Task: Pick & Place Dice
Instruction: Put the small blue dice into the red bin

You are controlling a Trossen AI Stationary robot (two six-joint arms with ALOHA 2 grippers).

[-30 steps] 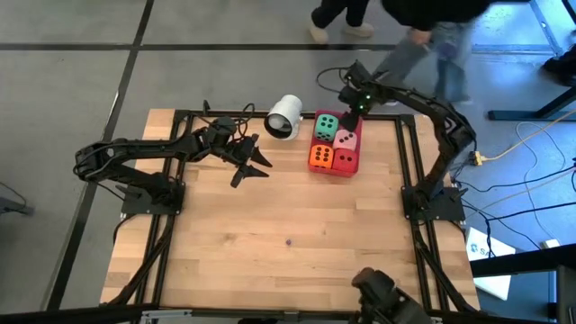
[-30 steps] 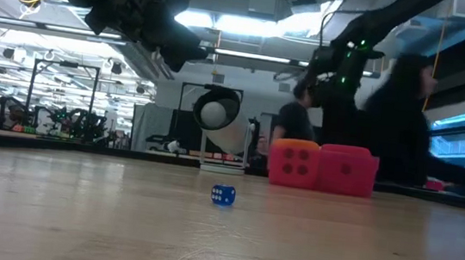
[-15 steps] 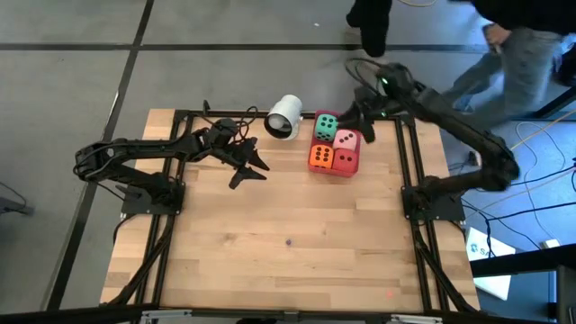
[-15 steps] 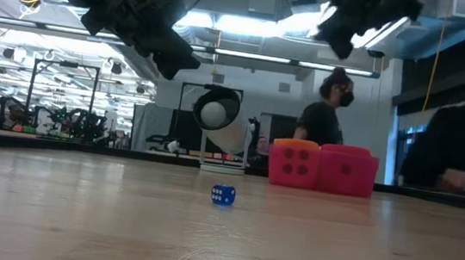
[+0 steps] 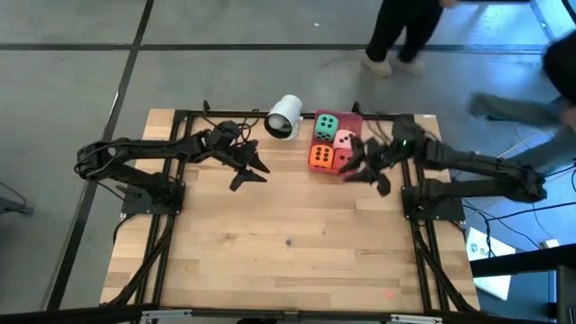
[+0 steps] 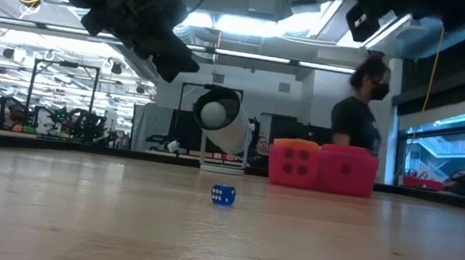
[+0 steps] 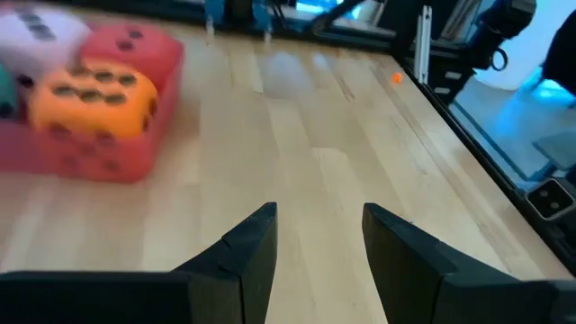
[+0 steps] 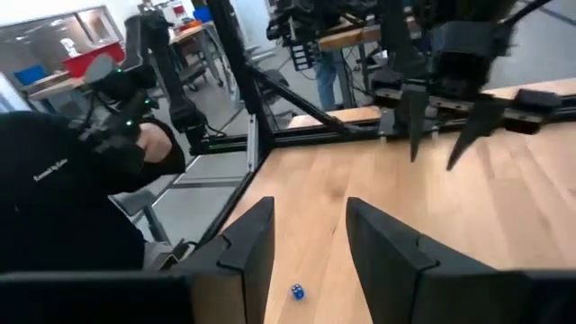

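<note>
The dice, orange (image 5: 320, 158), red (image 5: 345, 162), pink (image 5: 346, 140) & green (image 5: 326, 125), sit bunched at the table's (image 5: 288, 270) far edge by the white cup (image 5: 285, 116). Left gripper (image 5: 252, 171) hangs near them, jaws open w/ nothing inside. Right gripper (image 5: 360, 169) hangs high above the table, jaws apart & empty too.

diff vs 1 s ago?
Right gripper swung from behind the dice tray to high above the table, fingers apart, holding nothing. Left gripper, four dice, white cup and small blue die unchanged.

Four dice (image 5: 329, 142) sit together on a tray (image 5: 352, 118) at the table's (image 5: 288, 270) far edge, right of a cup (image 5: 284, 116) lying on its side.
</note>
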